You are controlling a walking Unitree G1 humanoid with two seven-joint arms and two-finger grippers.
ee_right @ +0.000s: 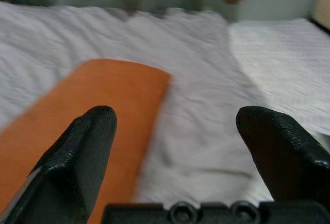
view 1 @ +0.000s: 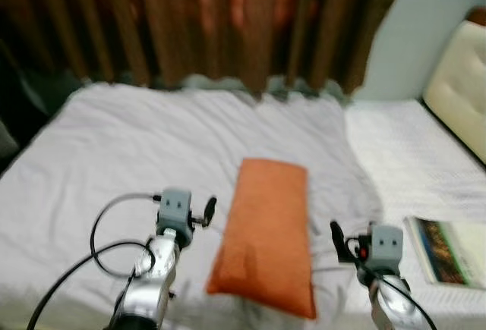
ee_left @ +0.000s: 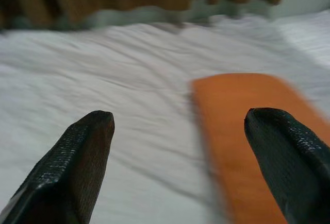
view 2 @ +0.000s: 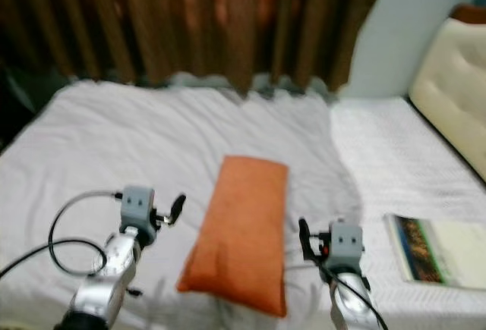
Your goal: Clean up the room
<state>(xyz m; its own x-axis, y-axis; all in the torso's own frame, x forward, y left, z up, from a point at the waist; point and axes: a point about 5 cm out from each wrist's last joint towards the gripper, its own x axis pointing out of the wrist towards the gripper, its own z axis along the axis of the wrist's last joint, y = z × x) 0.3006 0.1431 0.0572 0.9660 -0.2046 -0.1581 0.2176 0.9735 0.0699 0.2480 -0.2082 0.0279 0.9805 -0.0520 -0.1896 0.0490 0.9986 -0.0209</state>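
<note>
Orange pillow lies lengthwise on the bed, close to its near edge, roughly mid-width, on the grey cover. My left gripper hovers just left of the pillow, fingers spread apart, nothing between them. My right gripper sits just right of it, fingers also apart and empty. Book lies near the bed's right edge. Brown curtains hang behind the far edge.

Left hand and right hand apparently spread, raised forward.
</note>
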